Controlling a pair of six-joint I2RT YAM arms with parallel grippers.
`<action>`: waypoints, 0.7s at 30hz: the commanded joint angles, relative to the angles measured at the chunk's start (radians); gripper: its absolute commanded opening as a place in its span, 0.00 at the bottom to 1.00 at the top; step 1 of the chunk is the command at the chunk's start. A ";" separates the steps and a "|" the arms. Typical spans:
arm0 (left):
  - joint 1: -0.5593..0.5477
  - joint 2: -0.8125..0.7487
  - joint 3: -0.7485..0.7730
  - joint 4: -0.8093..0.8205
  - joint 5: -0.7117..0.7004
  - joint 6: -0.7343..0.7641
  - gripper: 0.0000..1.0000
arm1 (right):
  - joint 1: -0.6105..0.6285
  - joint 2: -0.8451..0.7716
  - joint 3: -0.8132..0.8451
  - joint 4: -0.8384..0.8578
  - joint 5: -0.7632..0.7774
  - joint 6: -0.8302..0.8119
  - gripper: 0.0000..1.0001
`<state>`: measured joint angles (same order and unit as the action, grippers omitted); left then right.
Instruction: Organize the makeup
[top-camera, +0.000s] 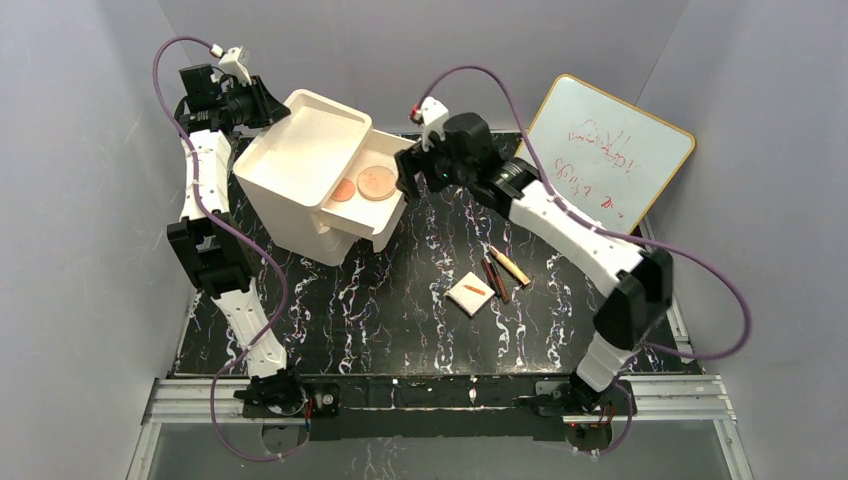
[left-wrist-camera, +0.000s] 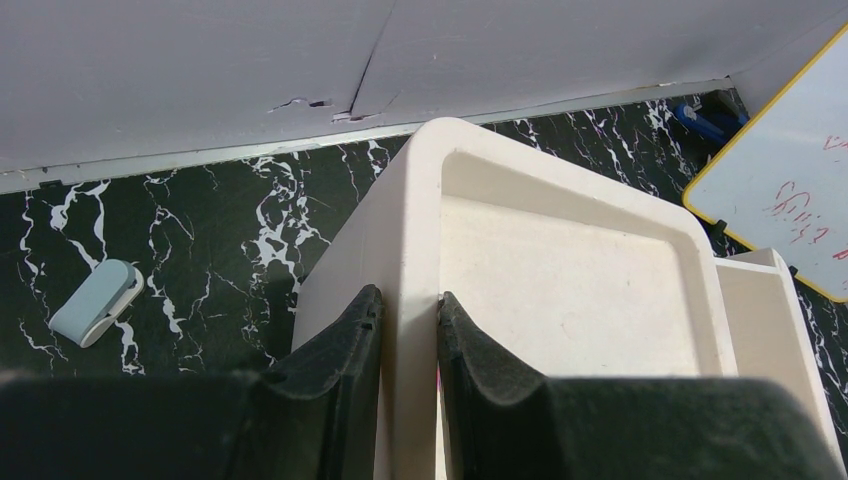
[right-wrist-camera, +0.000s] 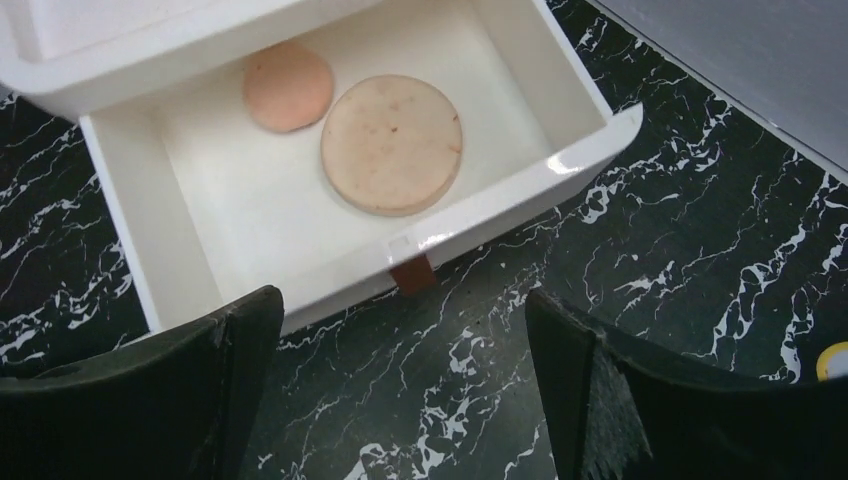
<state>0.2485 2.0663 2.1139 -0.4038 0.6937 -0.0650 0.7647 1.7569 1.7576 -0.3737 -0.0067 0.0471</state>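
Discs (right-wrist-camera: 391, 144) lie in the open drawer (right-wrist-camera: 500, 200); right jaws gape empty, left jaws clamp the box (left-wrist-camera: 408, 300) rim; lower-centre pad (top-camera: 470, 294) likely next.

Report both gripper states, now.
Left gripper: closed on the wall of the cream plastic drawer box.
Right gripper: open, empty, by the front of the pulled-out drawer.

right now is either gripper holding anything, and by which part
The left gripper is shut on the cream box, clamped across the raised rim of its top. The right gripper is open above the pulled-out drawer and holds nothing.
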 joint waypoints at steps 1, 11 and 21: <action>0.006 -0.044 -0.023 -0.119 -0.024 0.004 0.00 | -0.023 -0.169 -0.245 0.188 -0.065 -0.046 0.98; -0.009 -0.038 -0.015 -0.125 -0.021 0.005 0.00 | -0.055 -0.098 -0.397 0.173 -0.355 -0.132 0.98; -0.018 -0.041 -0.019 -0.140 -0.014 0.020 0.00 | -0.076 0.090 -0.153 0.238 -0.475 -0.114 0.98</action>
<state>0.2375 2.0644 2.1139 -0.4084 0.6868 -0.0521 0.6930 1.8191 1.4445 -0.2050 -0.4007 -0.0547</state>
